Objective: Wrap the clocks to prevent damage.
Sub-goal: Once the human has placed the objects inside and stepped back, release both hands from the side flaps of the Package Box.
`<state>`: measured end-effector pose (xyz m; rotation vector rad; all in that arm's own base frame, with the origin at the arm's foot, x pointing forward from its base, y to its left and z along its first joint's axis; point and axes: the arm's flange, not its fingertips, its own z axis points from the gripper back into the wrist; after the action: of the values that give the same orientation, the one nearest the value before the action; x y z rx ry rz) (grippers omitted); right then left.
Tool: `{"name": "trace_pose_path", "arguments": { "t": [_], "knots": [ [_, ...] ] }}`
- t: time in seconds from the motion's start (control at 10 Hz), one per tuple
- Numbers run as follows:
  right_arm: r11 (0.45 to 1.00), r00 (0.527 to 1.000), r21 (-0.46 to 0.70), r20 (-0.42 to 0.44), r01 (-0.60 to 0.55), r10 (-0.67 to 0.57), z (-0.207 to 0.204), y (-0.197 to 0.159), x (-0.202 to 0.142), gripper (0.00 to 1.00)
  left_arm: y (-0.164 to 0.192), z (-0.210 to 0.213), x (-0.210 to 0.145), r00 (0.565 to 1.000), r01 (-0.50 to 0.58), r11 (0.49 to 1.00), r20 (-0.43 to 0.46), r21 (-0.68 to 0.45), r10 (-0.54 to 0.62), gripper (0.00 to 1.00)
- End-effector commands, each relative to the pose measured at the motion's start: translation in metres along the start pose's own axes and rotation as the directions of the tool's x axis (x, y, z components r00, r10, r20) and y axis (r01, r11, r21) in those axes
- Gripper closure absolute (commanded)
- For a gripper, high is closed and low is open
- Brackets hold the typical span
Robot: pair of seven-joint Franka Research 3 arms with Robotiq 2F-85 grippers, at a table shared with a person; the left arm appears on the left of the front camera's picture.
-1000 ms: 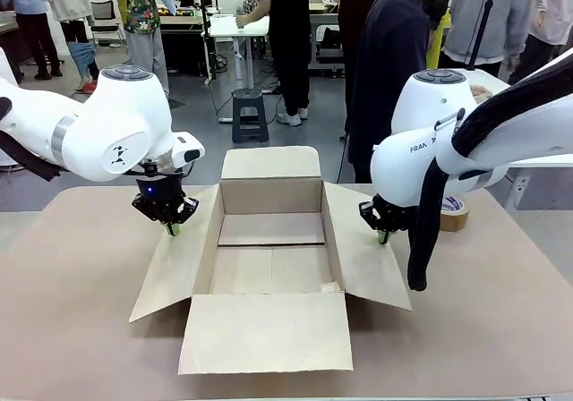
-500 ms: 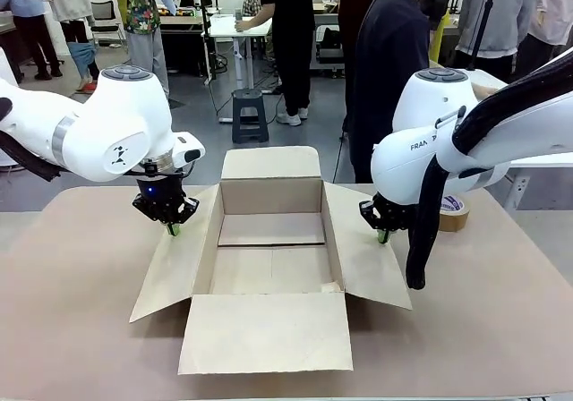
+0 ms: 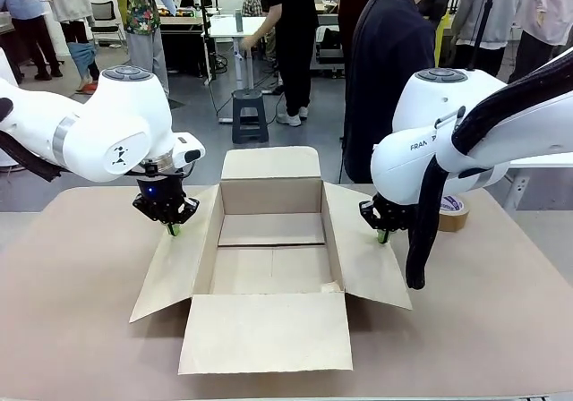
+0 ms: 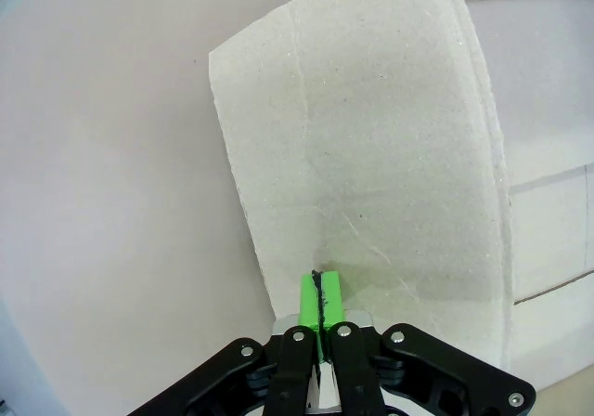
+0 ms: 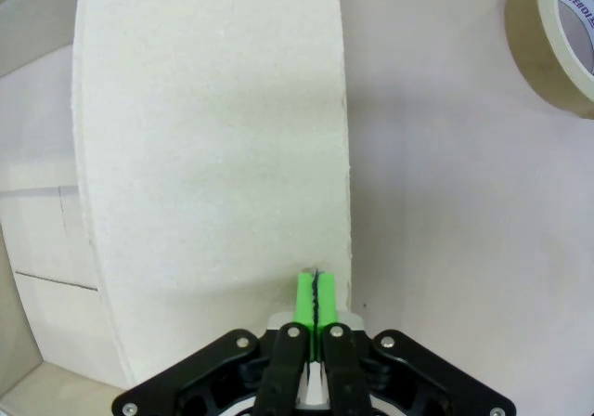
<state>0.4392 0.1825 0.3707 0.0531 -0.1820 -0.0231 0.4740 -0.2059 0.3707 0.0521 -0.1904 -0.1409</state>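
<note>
Cardboard box [image 3: 271, 195] open on tabletop [image 3: 81, 329] by tape roll [image 3: 453, 213]; L jaws over left flap [image 3: 175, 258], R jaws over right flap [image 3: 363, 253], both clenched empty; where clocks are can't tell, wrapping prob. unstarted.

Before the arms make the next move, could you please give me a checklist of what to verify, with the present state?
1. Cardboard box open, four flaps spread: ok.
2. Left claw shut, holding nothing, over left flap: ok.
3. Right claw shut, holding nothing, over right flap: ok.
4. Claws touching the flaps: cannot tell.
5. Tape roll on table, apart from the box: ok.
</note>
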Motion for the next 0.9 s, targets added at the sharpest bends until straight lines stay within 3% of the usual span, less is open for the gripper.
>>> {"name": "trace_pose_path", "arguments": {
  "t": [0.0,0.8],
  "knots": [
    [1.0,1.0,-0.015,0.001,0.008,-0.008,-0.0024,0.0,-0.001,0.99,-0.0005,0.0009,-0.0009,1.0,0.01,1.0,-0.002,0.014,-0.01,1.0],
    [1.0,1.0,-0.015,0.001,0.008,-0.008,-0.0024,0.0,-0.001,0.99,-0.0005,0.0009,-0.0009,1.0,0.01,1.0,-0.002,0.014,-0.01,1.0]
  ]
}}
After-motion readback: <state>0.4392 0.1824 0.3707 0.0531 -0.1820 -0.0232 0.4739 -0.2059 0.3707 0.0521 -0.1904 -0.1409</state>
